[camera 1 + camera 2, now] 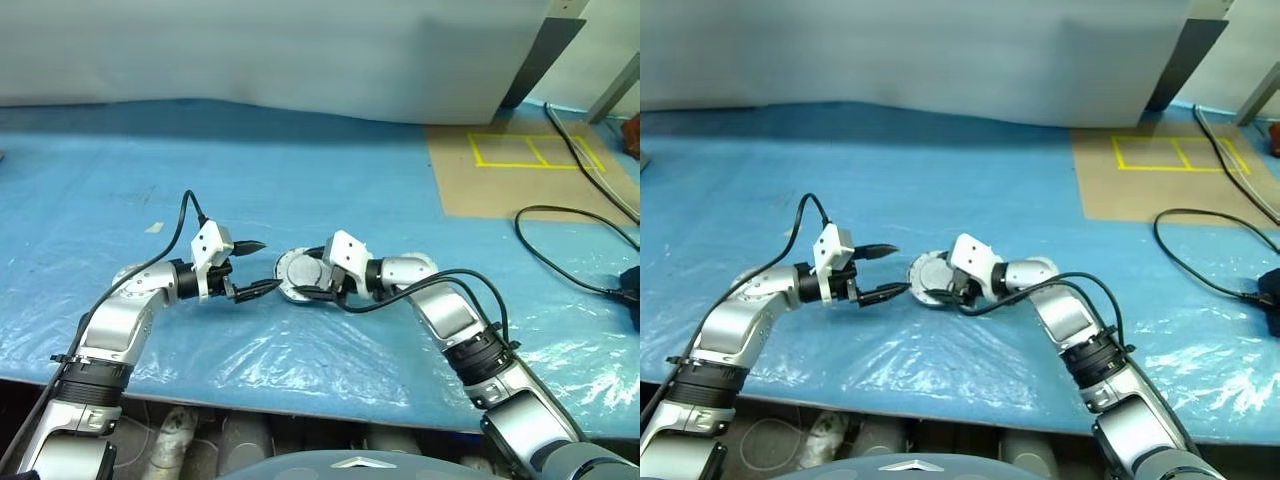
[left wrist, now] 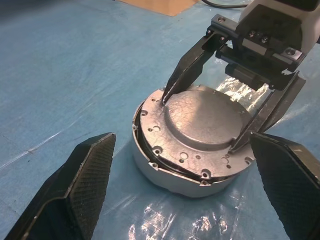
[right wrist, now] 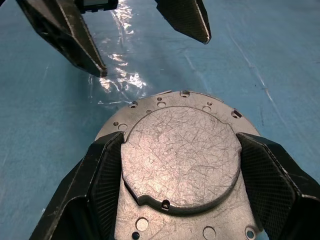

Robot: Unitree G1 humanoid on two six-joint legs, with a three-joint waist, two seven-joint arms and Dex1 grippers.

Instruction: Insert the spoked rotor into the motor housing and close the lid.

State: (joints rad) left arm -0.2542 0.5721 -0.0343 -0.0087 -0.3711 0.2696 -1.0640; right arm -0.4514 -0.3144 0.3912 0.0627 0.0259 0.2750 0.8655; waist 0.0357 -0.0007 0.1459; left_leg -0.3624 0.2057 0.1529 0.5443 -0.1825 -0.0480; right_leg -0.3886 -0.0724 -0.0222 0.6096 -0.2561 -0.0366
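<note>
— What lies nearest on the bench?
— Crinkled clear plastic over a blue sheet. On it, the right gripper clamps the lid of the silver motor housing; the left gripper, fingers spread, points at it from just beside.
— And beyond?
— A brown board with yellow tape, black cables, then a pale wall.

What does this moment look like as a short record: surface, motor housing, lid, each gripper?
surface: table under a blue plastic sheet
motor housing: round silver puck on the sheet between the two grippers
lid: scratched silver plate on top, sitting slightly askew
right gripper: fingers set against the raised disc of the lid on both sides
left gripper: open, short of the housing, touching nothing
</note>
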